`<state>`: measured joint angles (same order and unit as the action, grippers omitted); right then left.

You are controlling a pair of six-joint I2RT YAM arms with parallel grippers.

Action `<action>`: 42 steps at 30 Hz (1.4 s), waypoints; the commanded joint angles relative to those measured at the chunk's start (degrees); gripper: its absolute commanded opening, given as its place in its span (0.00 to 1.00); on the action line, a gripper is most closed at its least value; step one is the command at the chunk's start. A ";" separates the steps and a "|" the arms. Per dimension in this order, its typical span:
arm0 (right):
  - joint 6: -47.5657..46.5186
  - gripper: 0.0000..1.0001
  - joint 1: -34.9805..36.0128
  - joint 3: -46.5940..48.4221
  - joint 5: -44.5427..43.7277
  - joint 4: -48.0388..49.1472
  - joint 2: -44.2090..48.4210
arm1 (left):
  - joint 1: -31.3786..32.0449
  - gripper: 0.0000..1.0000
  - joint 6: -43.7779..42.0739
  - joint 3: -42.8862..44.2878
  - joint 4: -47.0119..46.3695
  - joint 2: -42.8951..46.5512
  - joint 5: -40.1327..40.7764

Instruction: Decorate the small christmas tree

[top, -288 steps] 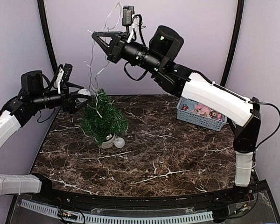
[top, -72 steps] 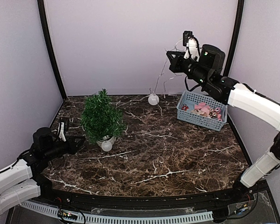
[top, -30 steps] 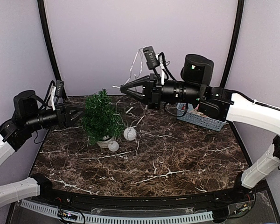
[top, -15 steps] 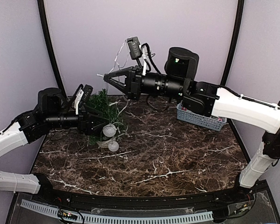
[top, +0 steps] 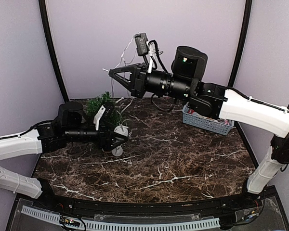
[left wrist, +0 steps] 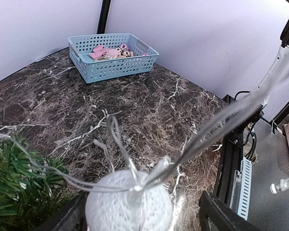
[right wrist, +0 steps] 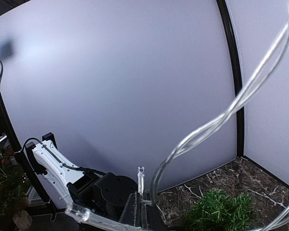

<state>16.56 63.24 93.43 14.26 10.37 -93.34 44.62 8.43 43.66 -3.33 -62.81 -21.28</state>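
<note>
**Desk:** As two arms meet over the dark marble table (top: 183, 163), what can be counted?

**Photographer:** One small christmas tree (top: 100, 103) at the table's left rear. One blue basket (top: 204, 120) at the right rear. Two white balls and one light string (right wrist: 216, 122). One ball (top: 120, 130) sits at the left claw (top: 120, 137); the second ball (top: 117, 151) lies on the table just in front of it.

**Desk:** And the claws?

**Photographer:** The left claw stands wide, the ball between its fingers (left wrist: 221, 216) with a gap showing on one side. The right claw (top: 111, 72), raised above the tree, is pinched tight on the light string.

**Desk:** What is hidden?

**Photographer:** From overhead, the left arm covers the tree's lower half and its pot. The pink items (left wrist: 108, 50) in the basket are too small to name.

**Desk:** What does each view add?

**Photographer:** Only the overhead view shows both balls. The left wrist view shows strands of the string meeting at the ball's top, with needles at lower left. The right wrist view shows the treetop at its bottom edge and a small bulb (right wrist: 140, 172) on the string.
</note>
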 commanded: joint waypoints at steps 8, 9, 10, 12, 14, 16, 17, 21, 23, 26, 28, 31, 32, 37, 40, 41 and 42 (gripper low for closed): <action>-0.87 0.00 0.57 -0.26 -4.98 3.74 3.06 | 2.97 0.77 3.43 -3.06 -5.63 -0.45 6.98; -0.91 0.00 0.54 -0.53 -5.32 3.92 3.32 | 2.94 0.76 3.74 -3.41 -5.83 -0.05 7.05; -0.91 0.00 0.56 -0.72 -5.56 4.07 3.60 | 3.06 0.76 4.35 -4.15 -5.91 0.09 7.11; -0.98 0.00 0.54 -1.09 -5.89 4.28 4.08 | 3.16 0.76 5.06 -5.17 -6.27 0.52 7.00; -1.00 0.00 0.56 -1.35 -6.05 4.48 4.49 | 3.24 0.76 5.47 -5.88 -6.79 0.65 6.78; -1.00 0.00 0.56 -1.53 -6.00 4.48 4.81 | 3.35 0.70 5.62 -5.98 -7.37 0.43 6.66; -0.98 0.00 0.54 -1.62 -6.05 4.48 4.90 | 3.36 0.63 5.63 -5.74 -7.63 0.17 6.50; -1.00 0.00 0.56 -2.53 -6.55 4.35 5.49 | 3.41 0.35 5.74 -5.39 -9.06 0.00 6.52; -1.03 0.00 0.54 -3.20 -7.14 4.19 5.87 | 3.44 0.23 6.13 -5.73 -10.00 0.66 7.10; -1.05 0.00 0.52 -4.36 -8.06 4.04 6.58 | 3.45 0.11 6.54 -6.65 -11.49 2.84 8.10; -1.20 0.00 0.48 -5.29 -8.97 4.04 7.03 | 3.41 0.02 6.91 -7.48 -12.11 4.58 8.56; -1.50 0.00 0.47 -6.51 -11.87 3.43 7.38 | 3.45 0.00 7.64 -8.24 -11.58 7.03 9.03; -1.59 0.00 0.42 -6.77 -12.87 3.19 7.38 | 3.45 0.00 7.74 -8.44 -10.97 8.26 9.05; -1.31 0.00 0.16 -7.50 -18.53 1.78 7.12 | 3.44 0.00 7.61 -7.67 -6.96 11.67 9.60; -1.20 0.00 -0.09 -7.97 -21.31 0.97 7.21 | 3.45 0.00 7.38 -6.49 -4.03 12.38 9.63; -1.18 0.00 -0.22 -8.14 -22.39 0.66 7.28 | 3.46 0.00 7.11 -6.18 -3.43 12.49 9.74; -1.17 0.00 -0.35 -8.28 -23.17 0.39 7.44 | 3.46 0.00 6.94 -5.50 -2.18 12.56 10.02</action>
<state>15.51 63.33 85.89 -3.20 10.68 -87.79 47.86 15.68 36.03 -10.04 -51.20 -12.27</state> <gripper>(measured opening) 0.006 0.005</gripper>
